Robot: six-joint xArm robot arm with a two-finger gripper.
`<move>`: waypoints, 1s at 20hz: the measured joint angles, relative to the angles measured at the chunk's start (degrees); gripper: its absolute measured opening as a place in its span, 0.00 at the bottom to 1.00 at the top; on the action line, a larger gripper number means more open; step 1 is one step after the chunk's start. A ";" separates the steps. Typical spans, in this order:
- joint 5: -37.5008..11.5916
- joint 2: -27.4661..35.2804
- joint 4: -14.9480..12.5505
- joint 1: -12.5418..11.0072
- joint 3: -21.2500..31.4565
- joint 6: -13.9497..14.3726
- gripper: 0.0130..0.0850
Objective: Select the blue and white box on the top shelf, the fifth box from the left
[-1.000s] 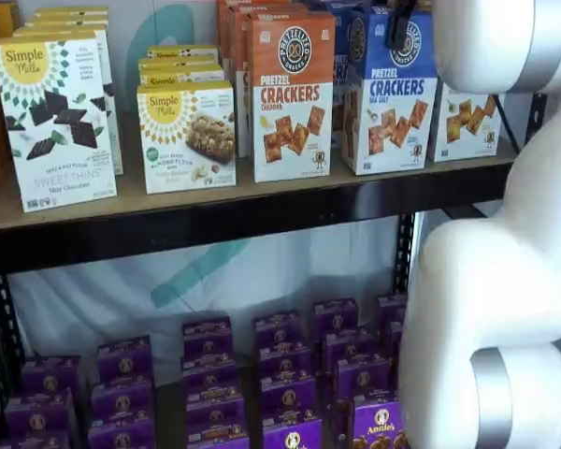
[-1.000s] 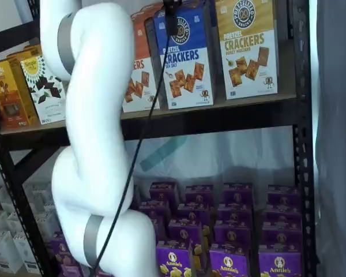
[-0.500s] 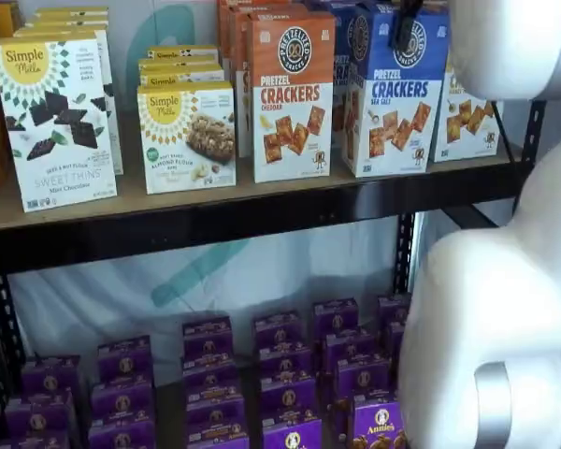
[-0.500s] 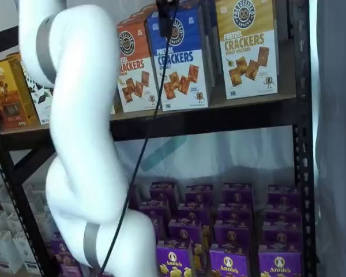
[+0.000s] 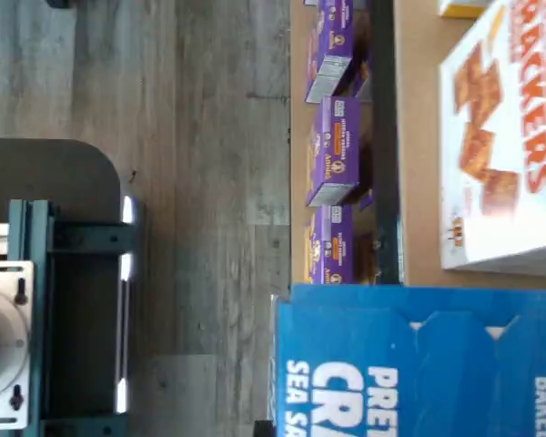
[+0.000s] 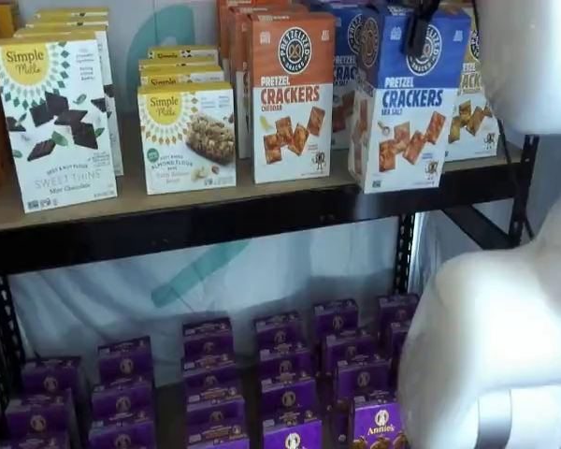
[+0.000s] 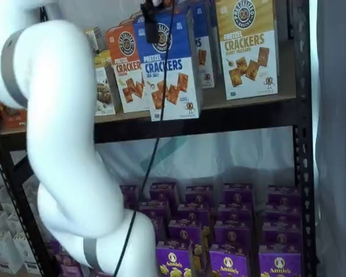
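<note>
Nearest, in both shelf views, the white arm fills one side of the frame. Upper middle, the tool (image 7: 150,20) pinches the blue and white box (image 7: 168,66) by its top, so it overhangs the front rim of the top shelf (image 6: 215,220). Behind stands the orange-topped box (image 6: 293,94).

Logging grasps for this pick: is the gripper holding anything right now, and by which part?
Yes. The gripper is shut on the blue and white box, gripping it at its top edge, with one black finger over the upper front face.
</note>
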 joint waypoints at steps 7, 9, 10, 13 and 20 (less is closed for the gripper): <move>1.94 -5.94 -0.90 -0.68 5.35 -0.92 0.67; 2.44 -7.59 -1.04 -1.18 7.08 -1.47 0.67; 2.59 -8.25 -1.10 -1.39 7.79 -1.70 0.67; 3.04 -10.16 -1.20 -2.16 10.00 -2.54 0.67; 3.63 -12.32 -0.64 -4.89 12.74 -5.01 0.67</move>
